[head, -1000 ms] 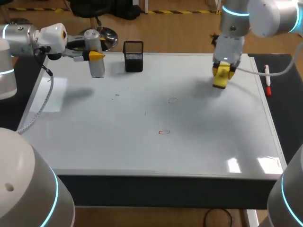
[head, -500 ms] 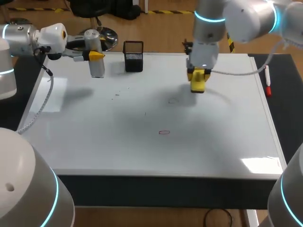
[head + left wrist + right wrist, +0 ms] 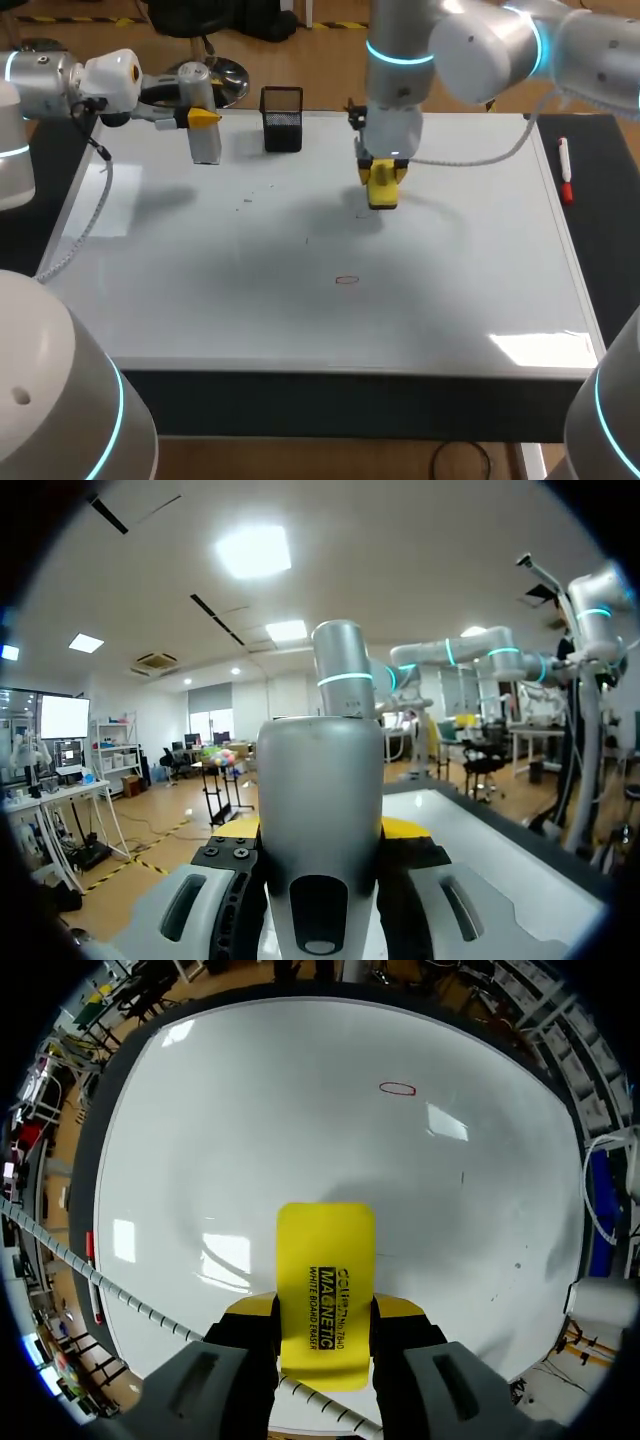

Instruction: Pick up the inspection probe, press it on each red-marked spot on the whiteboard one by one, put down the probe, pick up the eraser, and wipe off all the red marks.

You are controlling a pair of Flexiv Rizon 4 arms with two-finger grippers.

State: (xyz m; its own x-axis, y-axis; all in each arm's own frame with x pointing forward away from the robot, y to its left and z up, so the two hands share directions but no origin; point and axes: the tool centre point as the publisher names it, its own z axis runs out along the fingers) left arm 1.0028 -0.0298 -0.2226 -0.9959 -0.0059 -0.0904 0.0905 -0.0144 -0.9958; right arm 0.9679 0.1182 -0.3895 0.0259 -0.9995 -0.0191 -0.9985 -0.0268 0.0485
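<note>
Eraser, pinched in your right gripper, has come from 2 o'clock to centre, still lifted off the board; one red mark waits at its 6 o'clock; left gripper clamps the probe at 10 o'clock.

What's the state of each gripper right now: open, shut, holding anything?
Left gripper: shut on the inspection probe.
Right gripper: shut on the yellow eraser, above the whiteboard.

A black mesh pen cup stands upright, well apart from a red-and-white marker lying flat.
</note>
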